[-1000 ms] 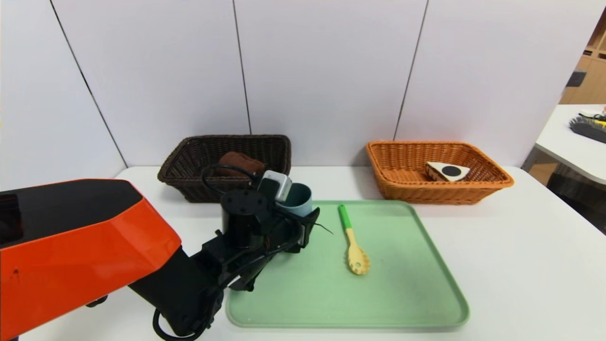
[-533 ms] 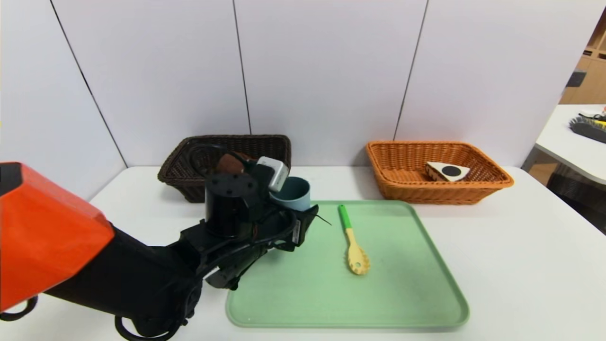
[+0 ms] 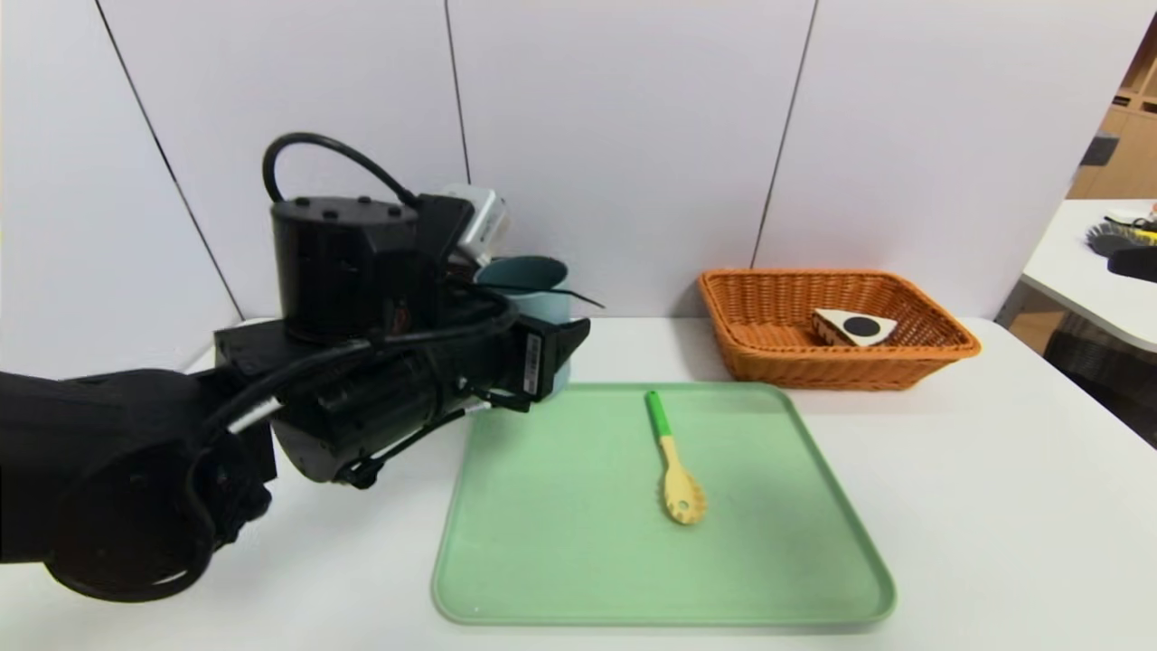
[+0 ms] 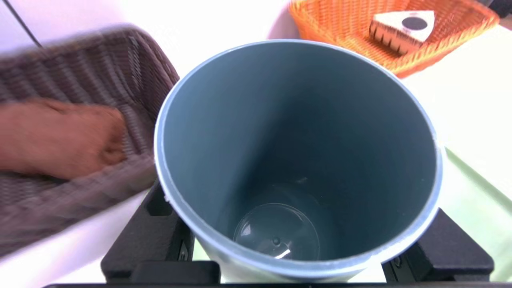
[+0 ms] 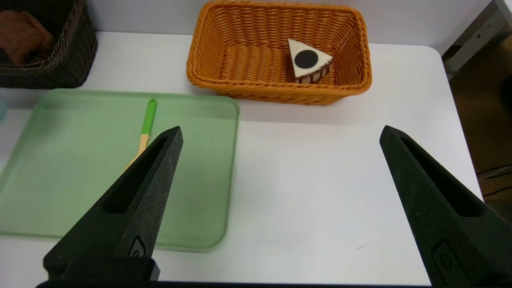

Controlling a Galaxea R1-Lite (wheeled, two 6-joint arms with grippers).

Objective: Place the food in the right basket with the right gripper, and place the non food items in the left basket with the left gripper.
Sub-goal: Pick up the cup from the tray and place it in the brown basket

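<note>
Dark wicker basket (image 4: 52, 80), far left: brown cloth (image 4: 56, 140) inside. Left gripper (image 3: 551, 348) pinches a blue-grey cup (image 3: 524, 280), upright, nothing in it, lifted off the table beside that basket. Green tray (image 3: 560, 542): only a green-handled pasta spoon (image 3: 673, 457). Orange basket (image 3: 904, 362), right: cake slice (image 3: 854, 326) inside. Right gripper (image 5: 280, 200) spread wide above the table, holding nothing.

The blue-grey cup (image 4: 296, 160) looks like smooth plastic, its inside faintly glossy. Both baskets are rough woven wicker: dark brown (image 4: 80, 92), orange (image 3: 836, 330). The green tray (image 3: 578, 542) is matt plastic; the worktop (image 3: 994, 506) is smooth white. The right pincer (image 5: 280, 208) is matt black, finely textured.
</note>
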